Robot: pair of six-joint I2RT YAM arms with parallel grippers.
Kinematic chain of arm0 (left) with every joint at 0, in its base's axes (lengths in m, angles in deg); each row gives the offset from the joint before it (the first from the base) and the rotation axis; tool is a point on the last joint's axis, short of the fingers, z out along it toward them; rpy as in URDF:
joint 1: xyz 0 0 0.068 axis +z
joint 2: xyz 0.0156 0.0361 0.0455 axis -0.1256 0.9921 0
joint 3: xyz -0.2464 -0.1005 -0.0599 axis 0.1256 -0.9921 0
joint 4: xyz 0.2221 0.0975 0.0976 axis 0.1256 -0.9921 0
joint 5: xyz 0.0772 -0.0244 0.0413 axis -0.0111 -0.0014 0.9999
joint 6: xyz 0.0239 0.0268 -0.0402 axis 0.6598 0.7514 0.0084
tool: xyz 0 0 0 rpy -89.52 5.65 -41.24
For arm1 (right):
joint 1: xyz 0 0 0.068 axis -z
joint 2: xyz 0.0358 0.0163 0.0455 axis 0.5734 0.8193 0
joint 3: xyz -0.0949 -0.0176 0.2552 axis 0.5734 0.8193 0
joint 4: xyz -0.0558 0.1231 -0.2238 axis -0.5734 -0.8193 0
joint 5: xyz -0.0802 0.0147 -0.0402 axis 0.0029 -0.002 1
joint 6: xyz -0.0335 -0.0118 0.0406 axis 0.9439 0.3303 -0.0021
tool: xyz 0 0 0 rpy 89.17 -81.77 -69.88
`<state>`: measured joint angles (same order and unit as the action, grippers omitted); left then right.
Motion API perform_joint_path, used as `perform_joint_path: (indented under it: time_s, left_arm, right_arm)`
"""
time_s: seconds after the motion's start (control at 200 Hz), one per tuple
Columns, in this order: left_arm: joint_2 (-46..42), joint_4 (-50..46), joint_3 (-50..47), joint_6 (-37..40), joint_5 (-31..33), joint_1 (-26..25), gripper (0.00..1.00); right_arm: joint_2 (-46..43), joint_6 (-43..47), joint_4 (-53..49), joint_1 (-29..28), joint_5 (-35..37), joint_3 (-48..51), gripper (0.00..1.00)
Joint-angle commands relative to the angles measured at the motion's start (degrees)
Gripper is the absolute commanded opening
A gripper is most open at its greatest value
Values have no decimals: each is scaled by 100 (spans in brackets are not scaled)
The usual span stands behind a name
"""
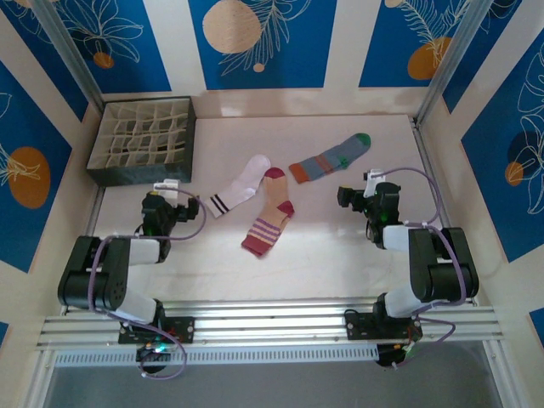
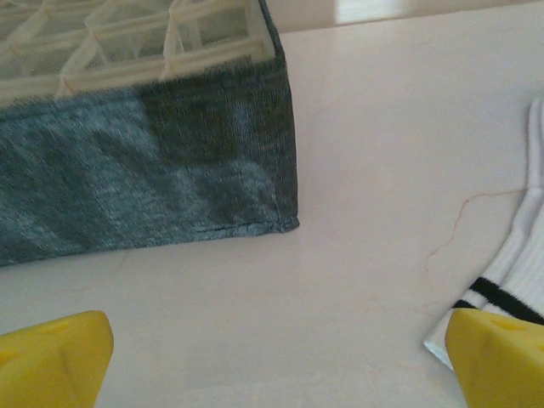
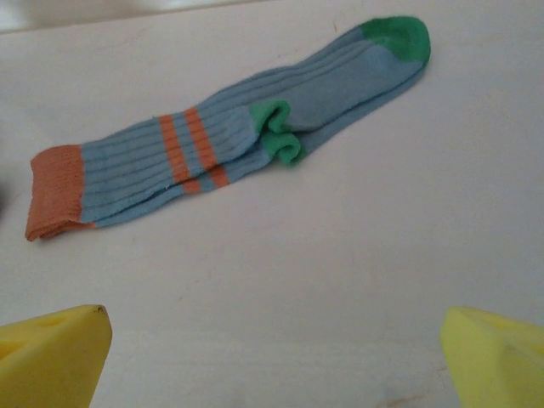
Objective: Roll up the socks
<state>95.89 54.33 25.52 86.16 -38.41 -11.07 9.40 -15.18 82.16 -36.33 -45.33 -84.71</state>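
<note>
Socks: three; divider box: one

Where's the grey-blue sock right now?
In the top view the grey-blue sock lies flat right of centre, just beyond the right claw, its orange cuff nearest the toe of the peach sock.

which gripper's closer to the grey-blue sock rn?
Right. The right gripper sits open just short of the grey-blue sock, facing it. The left gripper is far off by the organizer box, with the white sock and peach sock between.
</note>
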Motion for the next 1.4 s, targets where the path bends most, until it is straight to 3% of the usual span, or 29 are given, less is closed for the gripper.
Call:
perform_joint_path:
  time_s: [0.0,0.115,0.21,0.35,0.475,0.57,0.655,0.745,1.126,1.396]
  left_arm:
    - [-538,-998,427,-25,-27,17,98]
    - [-692,-2015,934,-296,-346,17,93]
    - [-573,-2660,1357,-637,-908,-4,84]
    - [-192,-3416,1883,-1129,-1560,-126,72]
    - [131,-3847,2144,-1346,-1740,-304,63]
    - [434,-4053,2389,-1430,-1925,-402,54]
    - [784,-4206,2641,-1522,-2210,-515,40]
    - [1195,-4331,2911,-1642,-2435,-680,27]
    - [2288,-4421,3270,-2235,-2047,-928,17]
    - [2146,-4437,2693,-2689,-1739,-1114,16]
  right_arm:
    - [-381,-99,-1739,-113,293,-853,99]
    - [-376,-41,-2807,-493,761,-1571,100]
    - [-313,68,-3301,-1098,1407,-2012,99]
    - [149,-416,-4267,-1875,1237,-2826,96]
    - [721,-601,-4487,-2608,945,-3277,84]
    - [1253,-730,-4633,-2974,771,-3764,68]
    - [1782,-829,-4866,-3071,421,-4372,47]
    - [2391,-889,-5237,-3115,116,-5153,32]
    - [5012,-600,-7145,-3170,-288,-8680,22]
    - [5343,-305,-7670,-3166,-469,-9361,22]
